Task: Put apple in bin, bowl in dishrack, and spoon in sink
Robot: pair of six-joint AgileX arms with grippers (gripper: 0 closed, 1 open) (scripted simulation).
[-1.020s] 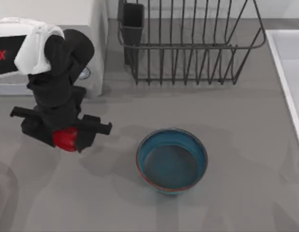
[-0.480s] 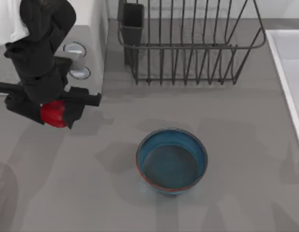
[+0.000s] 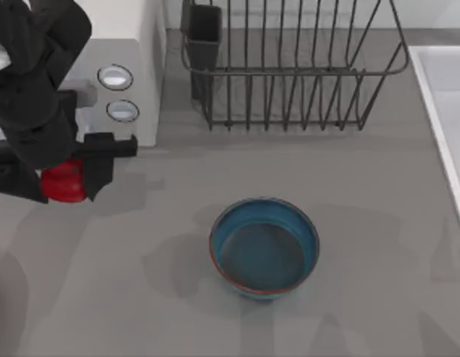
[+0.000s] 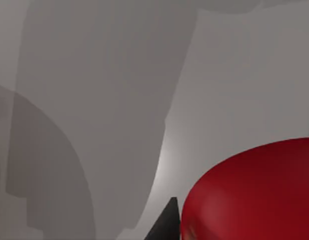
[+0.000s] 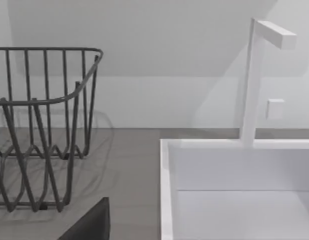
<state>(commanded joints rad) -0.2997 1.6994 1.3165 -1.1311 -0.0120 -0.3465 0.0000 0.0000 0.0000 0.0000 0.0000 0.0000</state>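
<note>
While the left tool [image 3: 62, 178] stays clenched on the apple [image 3: 63, 182] at the bench's left edge, the bowl [image 3: 264, 247] sits well right.

no text, label, brand, number or sign can be read anywhere, neither on the microwave [image 3: 133, 82] at far left nor on the dishrack [image 3: 289, 67] or sink [image 5: 234, 190].

1 apple [image 3: 62, 184], 1 bowl [image 3: 264, 248], 1 dishrack [image 3: 293, 71], 1 sink [image 5: 234, 190], 1 microwave [image 3: 137, 74].
</note>
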